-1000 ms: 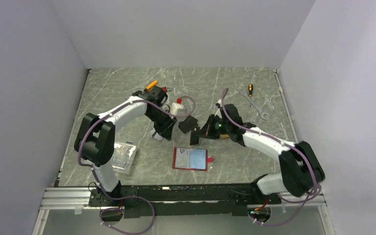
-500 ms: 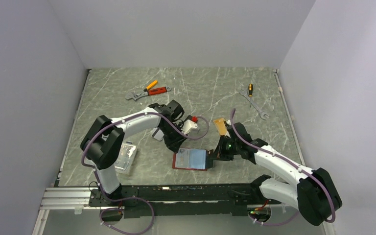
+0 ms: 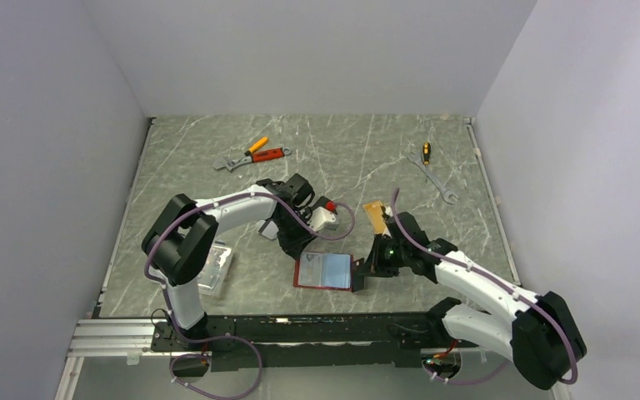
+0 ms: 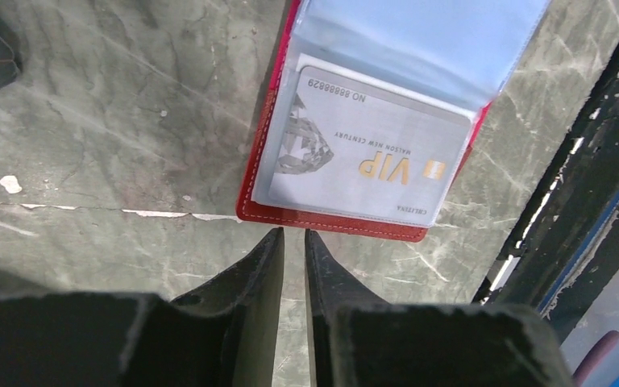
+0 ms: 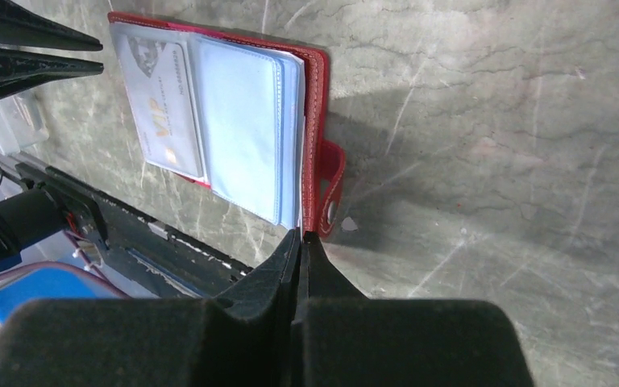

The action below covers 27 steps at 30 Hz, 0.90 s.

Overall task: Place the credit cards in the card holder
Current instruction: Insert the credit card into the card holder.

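Two sets of jaws flank the open card holder [image 3: 325, 271], which lies flat on the table [image 3: 433, 150] with its long axis running from one set to the other. The left jaws [image 4: 294, 239] sit just off its left edge, a narrow slit apart and holding nothing. The right jaws [image 5: 300, 238] are pressed together, tips at its right edge just beside the snap tab [image 5: 332, 181]; whether they nip that edge cannot be told. One silver card [image 4: 363, 157] sits in the clear pocket of the holder's left half, reading "VIP", "MAISON NEW CENTURY" and "NO 88888629". An orange-gold card [image 3: 375, 217] shows beyond the holder's right end, so the right arm looks the nearer to fetch it.
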Tool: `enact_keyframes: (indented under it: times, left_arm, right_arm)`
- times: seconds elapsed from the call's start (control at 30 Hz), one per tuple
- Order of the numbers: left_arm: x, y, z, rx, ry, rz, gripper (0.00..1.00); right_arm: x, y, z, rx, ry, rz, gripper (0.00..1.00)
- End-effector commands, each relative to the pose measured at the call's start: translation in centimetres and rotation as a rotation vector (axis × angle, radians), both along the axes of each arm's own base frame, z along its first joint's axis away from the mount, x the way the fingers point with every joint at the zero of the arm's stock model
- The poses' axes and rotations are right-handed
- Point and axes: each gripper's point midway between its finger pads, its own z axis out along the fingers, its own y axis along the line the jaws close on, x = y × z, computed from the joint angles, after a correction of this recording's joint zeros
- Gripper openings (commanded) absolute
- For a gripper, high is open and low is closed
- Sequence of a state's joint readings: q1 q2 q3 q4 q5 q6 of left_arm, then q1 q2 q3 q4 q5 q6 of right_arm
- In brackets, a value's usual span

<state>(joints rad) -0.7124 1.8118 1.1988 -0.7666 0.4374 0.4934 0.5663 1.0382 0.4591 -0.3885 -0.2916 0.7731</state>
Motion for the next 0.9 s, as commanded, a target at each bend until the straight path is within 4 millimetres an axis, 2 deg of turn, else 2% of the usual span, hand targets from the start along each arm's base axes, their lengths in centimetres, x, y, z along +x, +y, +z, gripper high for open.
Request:
enact_keyframes:
  times: [0.0,0.1,0.33,0.7,0.87]
  left_arm:
    - [0.7,-0.2,0.0,0.002,-0.042,-0.018,0.20]
    - [0.8,-0.1,0.0,0.007,-0.049,-0.019,0.20]
    - [0.7,0.0,0.0,0.011,-0.050,-0.016,0.18]
    - [0.8,0.0,0.0,0.011,-0.048,-0.014,0.16]
    - [0.8,0.0,-0.1,0.015,-0.049,-0.015,0.16]
  right_arm:
    - [0.9,-0.8,2.0,-0.025,-0.075,-0.043,0.00]
    - [1.3,-1.1,2.5,-0.012,-0.113,-0.072,0.00]
    - [0.9,1.1,2.5,0.077,-0.097,0.015,0.00]
    - [-0.4,1.3,-0.4,0.076,-0.021,0.057,0.00]
    - [-0.4,1.3,-0.6,0.072,-0.017,0.060,0.00]
